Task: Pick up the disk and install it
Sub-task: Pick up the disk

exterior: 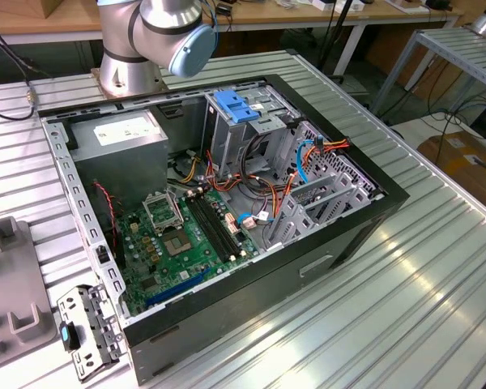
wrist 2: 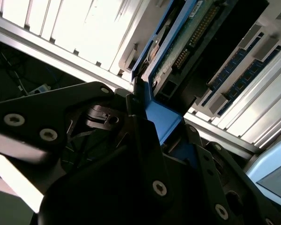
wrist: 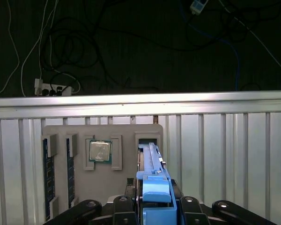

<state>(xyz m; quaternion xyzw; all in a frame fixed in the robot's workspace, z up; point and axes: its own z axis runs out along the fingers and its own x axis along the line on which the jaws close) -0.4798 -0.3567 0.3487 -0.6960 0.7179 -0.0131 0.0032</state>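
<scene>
The disk (wrist: pixel 152 176) is held on edge above a slot of a grey holder tray (wrist: pixel 131 180), with its blue side rail facing the first wrist view. In the second wrist view the disk (wrist 2: pixel 185 35) shows its green circuit board and its blue rail. My gripper (wrist: pixel 152 206) straddles the disk, and its black fingers (wrist: pixel 124 206) press on both sides of the blue rail. In the second wrist view my gripper (wrist 2: pixel 161 126) has one finger (wrist 2: pixel 140 122) lying against the rail. It looks shut on the disk.
The grey tray holds a processor chip (wrist: pixel 100 151) and memory sticks (wrist: pixel 47 173). In the exterior view an open computer case (exterior: pixel 332 243) lies on the ribbed metal table, with a blue-handled drive cage (exterior: pixel 236 105), power-supply box (exterior: pixel 117 134) and motherboard (exterior: pixel 186 235). The arm's base (exterior: pixel 146 40) stands behind it.
</scene>
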